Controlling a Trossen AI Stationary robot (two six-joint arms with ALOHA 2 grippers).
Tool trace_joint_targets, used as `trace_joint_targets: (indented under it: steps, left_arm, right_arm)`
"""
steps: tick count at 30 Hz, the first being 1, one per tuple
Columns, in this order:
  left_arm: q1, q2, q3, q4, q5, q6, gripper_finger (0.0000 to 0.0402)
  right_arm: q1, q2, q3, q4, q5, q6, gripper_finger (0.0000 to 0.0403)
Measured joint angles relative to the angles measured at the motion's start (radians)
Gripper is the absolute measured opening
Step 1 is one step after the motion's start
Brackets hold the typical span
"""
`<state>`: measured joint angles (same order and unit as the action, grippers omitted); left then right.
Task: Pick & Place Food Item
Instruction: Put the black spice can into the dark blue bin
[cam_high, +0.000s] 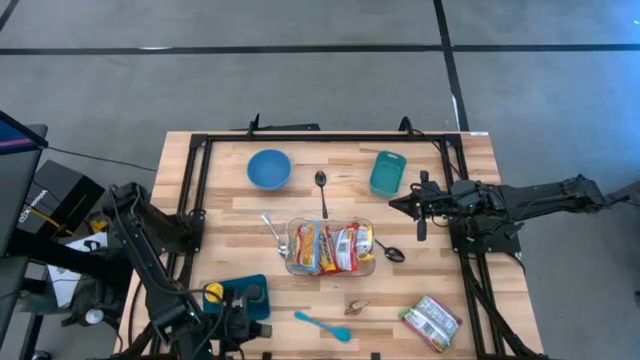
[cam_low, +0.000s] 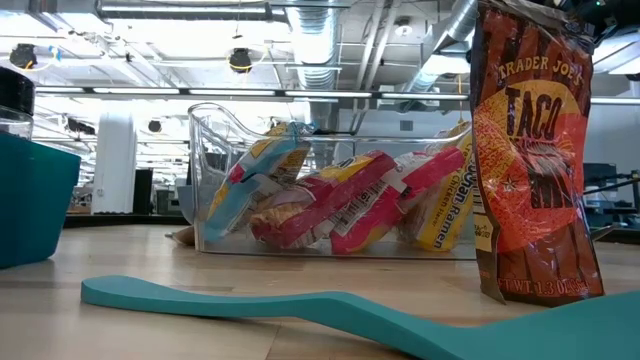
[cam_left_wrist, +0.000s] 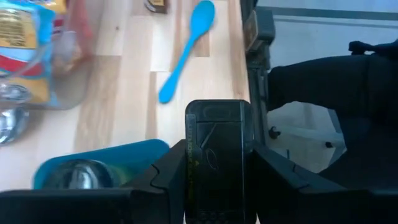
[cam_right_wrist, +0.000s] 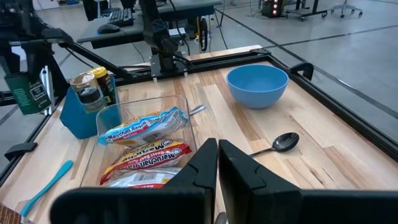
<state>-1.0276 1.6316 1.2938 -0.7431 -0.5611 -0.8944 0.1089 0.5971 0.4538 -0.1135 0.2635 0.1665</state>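
My left end effector (cam_left_wrist: 217, 186) held a dark rectangular packet (cam_left_wrist: 217, 158) between its fingers, above the near left corner of the desk (cam_high: 440, 200). Just beside it stood a teal bin (cam_high: 240, 297) with a can with a yellow lid (cam_high: 213, 292) inside. My right end effector (cam_high: 398, 206) hovered over the right side of the desk, its fingers pressed together and holding nothing.

In the middle of the desk stood a clear plastic container (cam_high: 330, 247). It held several ramen packets (cam_high: 325, 246), yellow, red and blue, lying against each other. Two metal spoons rested near this container, one spoon (cam_high: 322, 190) behind it and another spoon (cam_high: 388, 251) at its right.

A blue bowl (cam_high: 269, 168) and a small teal container (cam_high: 387, 172) stood at the far side; I could not tell if anything was in them. A bag with a pale label lay near the right front corner, and a blue spatula (cam_high: 322, 325) lay in front of the clear container.
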Motion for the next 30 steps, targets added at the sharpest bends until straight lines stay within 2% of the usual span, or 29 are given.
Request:
trace_joint_targets:
  steps: [18,23,30]
  left_arm:
    - [0.059,-0.024,0.000,-0.129,0.018,-0.020,0.0131]
    - [0.081,-0.024,0.000,-0.145,0.072,-0.074,0.0130]
    - [0.106,-0.023,0.000,-0.174,0.097,-0.076,0.0131]
  right_arm:
    - [0.000,0.000,0.000,0.000,0.000,0.000,0.0010]
    - [0.000,0.000,0.000,0.000,0.000,0.000,0.0010]
    - [0.000,0.000,0.000,0.000,0.000,0.000,0.0010]
